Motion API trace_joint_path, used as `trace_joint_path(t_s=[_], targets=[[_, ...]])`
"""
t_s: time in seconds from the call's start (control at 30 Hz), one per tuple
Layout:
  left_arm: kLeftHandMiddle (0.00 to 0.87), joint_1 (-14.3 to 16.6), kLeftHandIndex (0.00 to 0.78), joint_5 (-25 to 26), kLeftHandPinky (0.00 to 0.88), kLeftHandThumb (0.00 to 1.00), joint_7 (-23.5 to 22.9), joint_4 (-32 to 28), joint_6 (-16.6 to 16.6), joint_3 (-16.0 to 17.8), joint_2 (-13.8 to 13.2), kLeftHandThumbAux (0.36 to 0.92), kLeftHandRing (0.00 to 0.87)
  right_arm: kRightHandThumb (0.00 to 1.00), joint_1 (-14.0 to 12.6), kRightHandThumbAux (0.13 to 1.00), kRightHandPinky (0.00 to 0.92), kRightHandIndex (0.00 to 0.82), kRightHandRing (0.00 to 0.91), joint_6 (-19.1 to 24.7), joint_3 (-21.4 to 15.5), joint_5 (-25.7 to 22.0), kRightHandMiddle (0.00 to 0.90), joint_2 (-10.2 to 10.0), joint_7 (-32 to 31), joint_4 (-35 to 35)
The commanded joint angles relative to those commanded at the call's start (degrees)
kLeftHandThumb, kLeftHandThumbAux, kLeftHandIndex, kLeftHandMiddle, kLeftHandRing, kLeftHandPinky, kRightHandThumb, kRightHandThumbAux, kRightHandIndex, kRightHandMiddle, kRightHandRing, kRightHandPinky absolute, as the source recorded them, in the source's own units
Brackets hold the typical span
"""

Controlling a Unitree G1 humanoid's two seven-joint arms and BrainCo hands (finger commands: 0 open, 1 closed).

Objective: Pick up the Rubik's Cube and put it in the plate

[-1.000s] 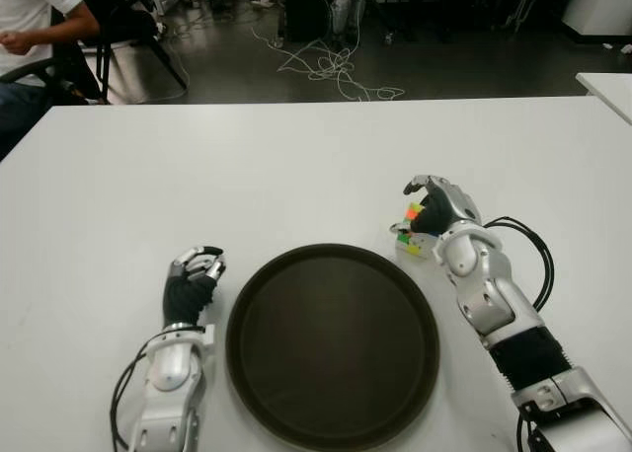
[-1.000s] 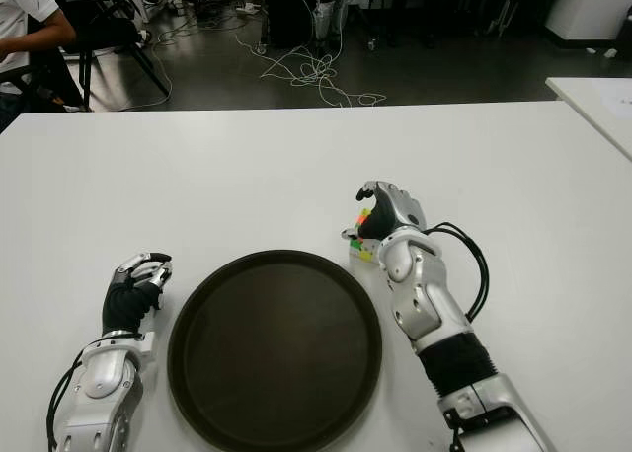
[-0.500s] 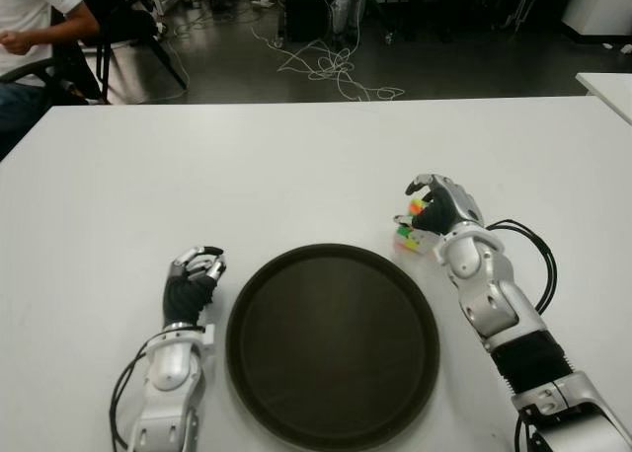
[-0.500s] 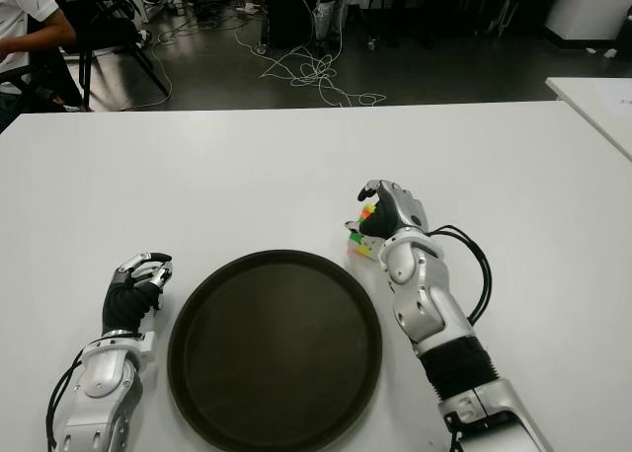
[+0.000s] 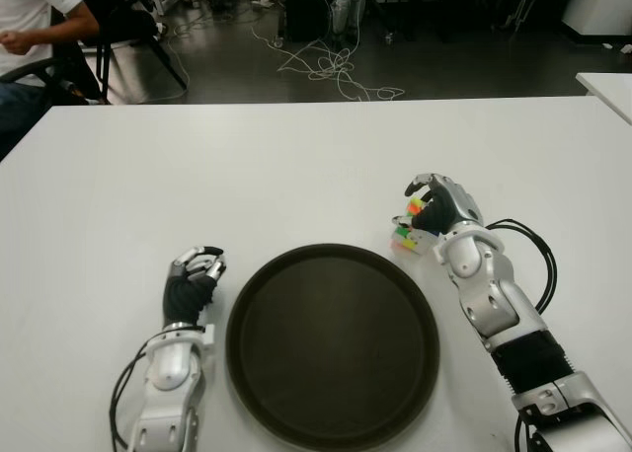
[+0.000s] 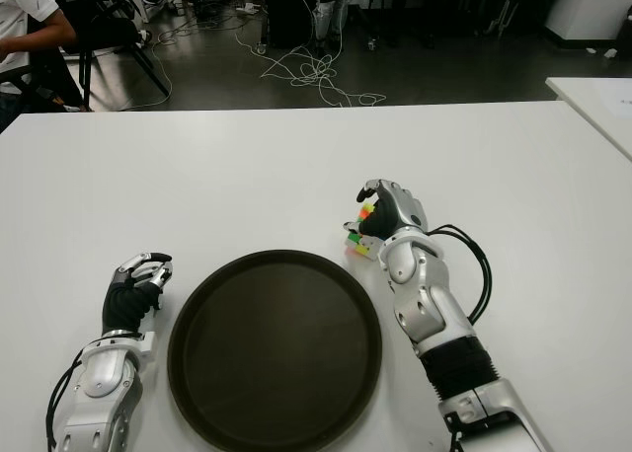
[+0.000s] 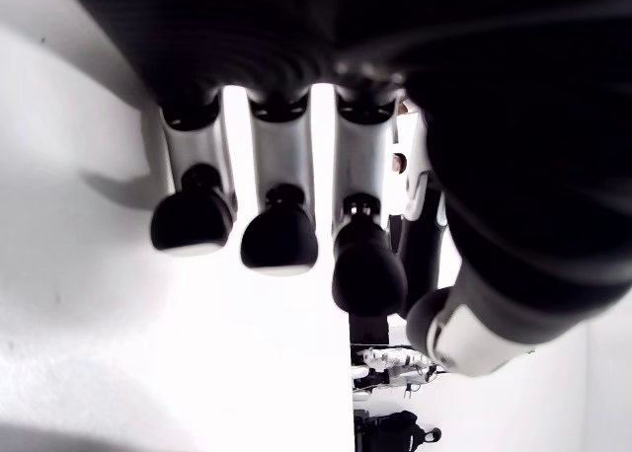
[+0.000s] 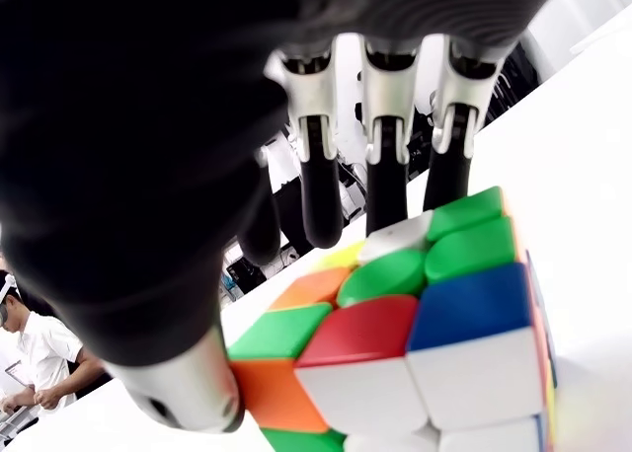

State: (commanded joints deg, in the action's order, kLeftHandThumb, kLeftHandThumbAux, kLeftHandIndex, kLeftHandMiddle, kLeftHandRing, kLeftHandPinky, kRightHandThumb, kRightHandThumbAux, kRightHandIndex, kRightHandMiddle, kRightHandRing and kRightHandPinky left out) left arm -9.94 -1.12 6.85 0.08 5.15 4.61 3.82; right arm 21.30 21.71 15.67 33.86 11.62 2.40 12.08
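The Rubik's Cube point(image 8: 425, 324), with bright mixed-colour faces, is held in my right hand point(image 5: 423, 211), whose fingers curl over its top while the thumb presses one side. In the eye views the cube point(image 5: 406, 232) sits tilted just beyond the far right rim of the plate point(image 5: 333, 403), a round dark brown dish on the white table point(image 5: 296, 166); whether the cube touches the table I cannot tell. My left hand point(image 5: 195, 270) shows to the left of the plate, fingers curled on nothing.
A black cable point(image 5: 541, 255) loops beside my right forearm. A seated person point(image 5: 30, 28) and a chair are past the table's far left corner. Loose cables point(image 5: 331, 72) lie on the floor behind. Another white table's corner point(image 5: 607, 85) shows at the right.
My right hand has kept the cube in about the same place. The left hand has not moved.
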Motion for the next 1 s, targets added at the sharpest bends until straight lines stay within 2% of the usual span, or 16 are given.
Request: trace_joint_path(t_s=[0.47,1.0], targets=[[0.82,0.34,0.444,0.23,0.824,0.712,0.27,0.65,-0.56,0.22,0.18,0.704,0.83,0.258,-0.08,0.889,0.79,0.655,0.796,-0.64,-0.14,-0.09,0.781,0.02,0.45,-0.17],[0.819,0.18,0.444,-0.45,0.821,0.711,0.06,0.49,-1.06,-0.19,-0.3,0.704,0.828,0.249,0.08,0.891,0.775,0.616,0.774,-1.02,0.12,0.33,0.755,0.09,0.97,0.21]])
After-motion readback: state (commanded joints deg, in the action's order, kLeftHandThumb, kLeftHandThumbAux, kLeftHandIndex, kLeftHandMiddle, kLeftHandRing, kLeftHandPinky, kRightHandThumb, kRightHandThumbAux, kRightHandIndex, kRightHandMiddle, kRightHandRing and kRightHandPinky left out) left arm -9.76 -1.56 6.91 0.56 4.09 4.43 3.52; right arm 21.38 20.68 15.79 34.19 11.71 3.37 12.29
